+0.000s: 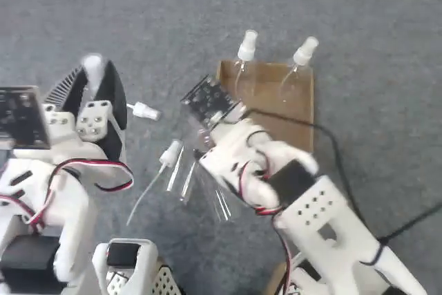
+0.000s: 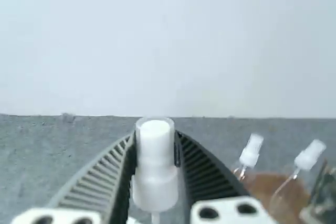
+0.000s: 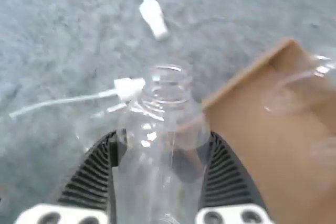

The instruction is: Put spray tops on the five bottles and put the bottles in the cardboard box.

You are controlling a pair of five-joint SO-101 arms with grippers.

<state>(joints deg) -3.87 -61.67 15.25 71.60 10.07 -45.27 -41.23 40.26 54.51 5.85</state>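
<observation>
Left jaws clamp one white plastic spray top (image 2: 155,166), held upright. Right jaws grip one clear, open-necked bottle (image 3: 163,129) beside the brown cardboard box (image 1: 293,110), where two capped clear bottles (image 1: 243,74) (image 1: 295,72) stand. Two more white spray tops (image 1: 146,110) (image 1: 170,153), with thin tubes, lie on the grey, fuzzy desk (image 1: 387,46).

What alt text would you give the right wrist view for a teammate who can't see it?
The right gripper is shut on an uncapped clear bottle, its neck open. Two loose spray tops lie on the grey carpet beyond it, and the cardboard box sits beside it with a second bottle inside.
</observation>
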